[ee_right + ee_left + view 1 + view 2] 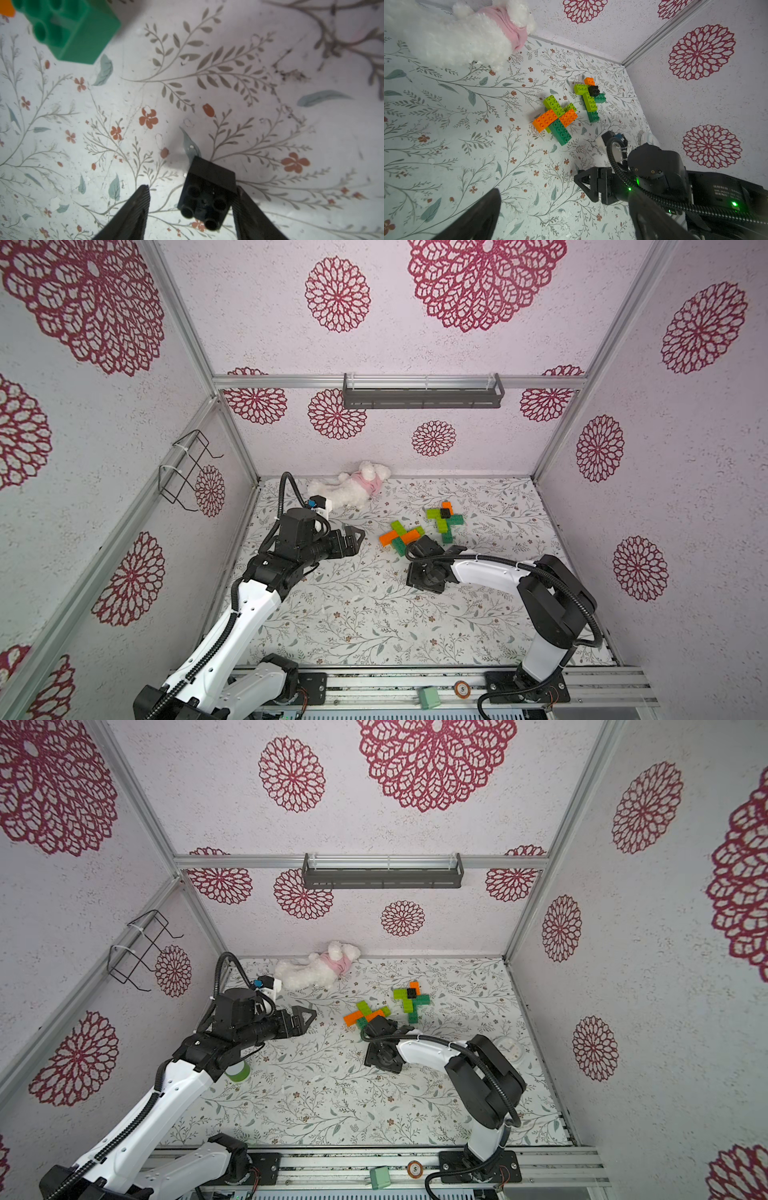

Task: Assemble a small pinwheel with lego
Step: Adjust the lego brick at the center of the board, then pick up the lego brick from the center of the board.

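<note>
Black brick [207, 193], light, rigid, slick, is bracketed by the unclosed right gripper [192, 188] beside the orange-green pinwheel [400, 536]; flat sides should be pinched; left gripper [357, 537] is spread wide.

Table [353, 614]: plush toy [347, 491] at the back edge, left of centre, against the back wall. Two pinwheels mid-table, right of the toy and in front of it, close but apart. Left pinwheel [399, 537]; right pinwheel [444, 526] slightly further back, capping brick [445, 513] on its hub. Loose brick [205, 197] between the right arm's jaws, just in front of the left pinwheel.
</note>
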Controlling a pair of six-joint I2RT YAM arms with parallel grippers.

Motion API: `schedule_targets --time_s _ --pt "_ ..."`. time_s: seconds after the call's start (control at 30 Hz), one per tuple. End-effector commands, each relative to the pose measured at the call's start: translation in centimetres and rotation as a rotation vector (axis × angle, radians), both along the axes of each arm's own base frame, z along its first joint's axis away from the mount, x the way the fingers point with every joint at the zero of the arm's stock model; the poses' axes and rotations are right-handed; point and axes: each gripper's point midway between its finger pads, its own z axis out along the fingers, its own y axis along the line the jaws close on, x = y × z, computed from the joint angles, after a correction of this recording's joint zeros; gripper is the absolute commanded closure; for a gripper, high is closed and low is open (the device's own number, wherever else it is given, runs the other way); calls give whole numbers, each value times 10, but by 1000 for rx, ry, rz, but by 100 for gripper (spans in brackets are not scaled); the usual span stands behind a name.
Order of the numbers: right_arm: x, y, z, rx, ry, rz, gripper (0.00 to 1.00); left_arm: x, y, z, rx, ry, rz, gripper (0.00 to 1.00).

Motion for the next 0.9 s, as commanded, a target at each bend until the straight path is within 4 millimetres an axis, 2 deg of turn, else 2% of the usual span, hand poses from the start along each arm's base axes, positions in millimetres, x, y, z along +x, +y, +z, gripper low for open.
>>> schedule_targets --time_s 0.0,0.07,0.33,0.7,0.87 --pt "1 0 6 -80 -29 31 35 -3 -3 0 -23 4 -32 3" --pt "1 1 6 -85 -35 44 36 -4 -4 -1 -35 6 -35 3" --pt "8 -9 11 -196 -79 95 51 -3 -5 -3 -43 9 -33 3" --pt "6 0 2 -177 -49 122 53 -2 -10 -8 -52 36 -53 3" --pt "6 1 1 -176 -53 122 60 -2 -10 -9 -50 36 -52 3"
